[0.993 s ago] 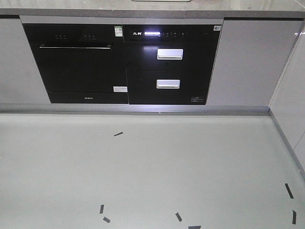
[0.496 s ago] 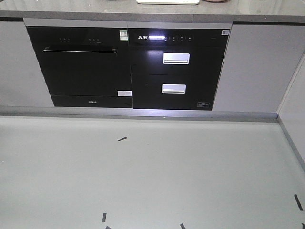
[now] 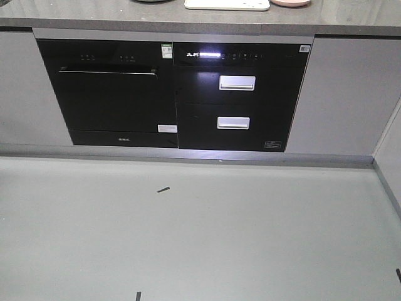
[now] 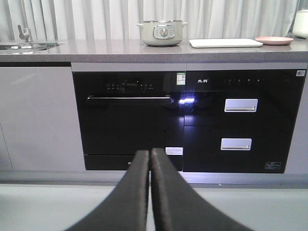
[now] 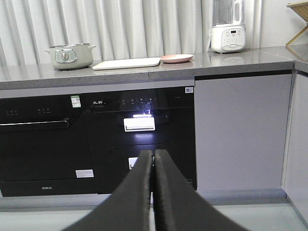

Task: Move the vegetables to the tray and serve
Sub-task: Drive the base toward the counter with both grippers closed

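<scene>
The cream-white tray [image 4: 225, 43] lies flat on the grey countertop [image 4: 96, 48], between a pot and a round pink plate [image 4: 274, 40]. It also shows in the right wrist view, tray [image 5: 126, 63], and at the top edge of the front view, tray [image 3: 227, 4]. The vegetables are out of view. My left gripper [image 4: 149, 155] is shut with nothing in it, low in front of the black oven. My right gripper [image 5: 153, 155] is shut and empty too, facing the drawer unit. Both are far from the counter.
A pale green pot [image 4: 161, 32] stands left of the tray. A white blender [image 5: 228, 36] sits at the counter's right, a sink [image 4: 26, 45] at its left. Black built-in appliances [image 3: 169, 94] fill the cabinet front. Tape marks [image 3: 163, 189] dot the grey floor.
The cabinet front has slid down and right in the front view. The tray and pink plate now show at the top edge.
</scene>
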